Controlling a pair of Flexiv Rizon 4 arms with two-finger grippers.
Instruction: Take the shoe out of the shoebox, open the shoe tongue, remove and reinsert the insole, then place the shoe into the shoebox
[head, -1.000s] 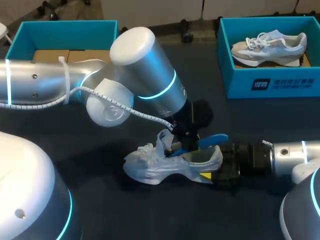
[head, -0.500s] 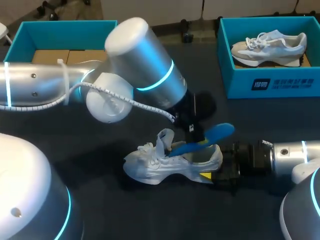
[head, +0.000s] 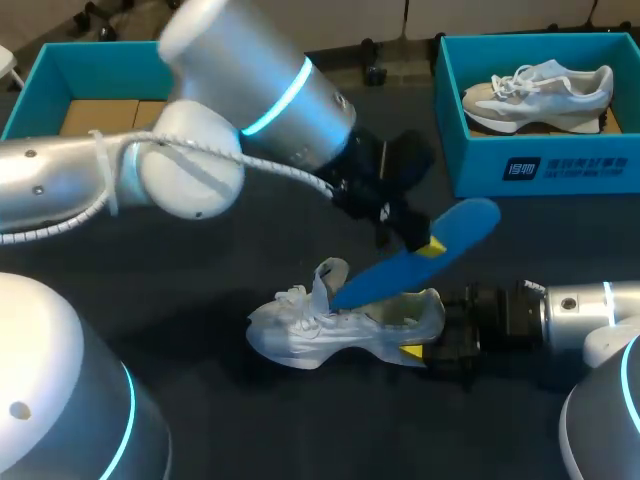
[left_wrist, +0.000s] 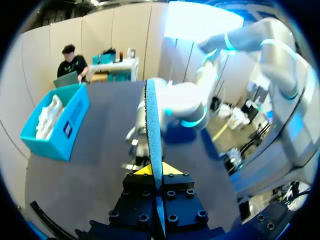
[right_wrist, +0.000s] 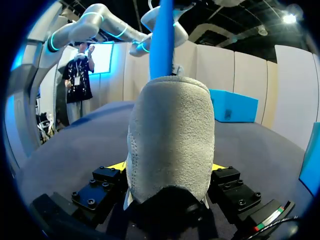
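Observation:
A white shoe (head: 335, 328) stands upright on the dark table, toe to the left. My right gripper (head: 425, 352) is shut on its heel; in the right wrist view the grey heel (right_wrist: 170, 135) fills the space between the fingers of the right gripper (right_wrist: 170, 167). My left gripper (head: 430, 246) is shut on a blue insole (head: 400, 265) that slants up out of the shoe, its lower end at the opening by the tongue. In the left wrist view the insole (left_wrist: 152, 120) stands edge-on between the yellow tips of the left gripper (left_wrist: 155, 169).
A teal shoebox (head: 540, 170) at the back right holds a second pale shoe (head: 540, 88). Another teal box (head: 50, 65) with cardboard inside stands at the back left, behind my left arm.
My left gripper closed on the insole, then rose and moved back and right, drawing the insole most of the way out of the shoe. The right arm and shoe stayed put.

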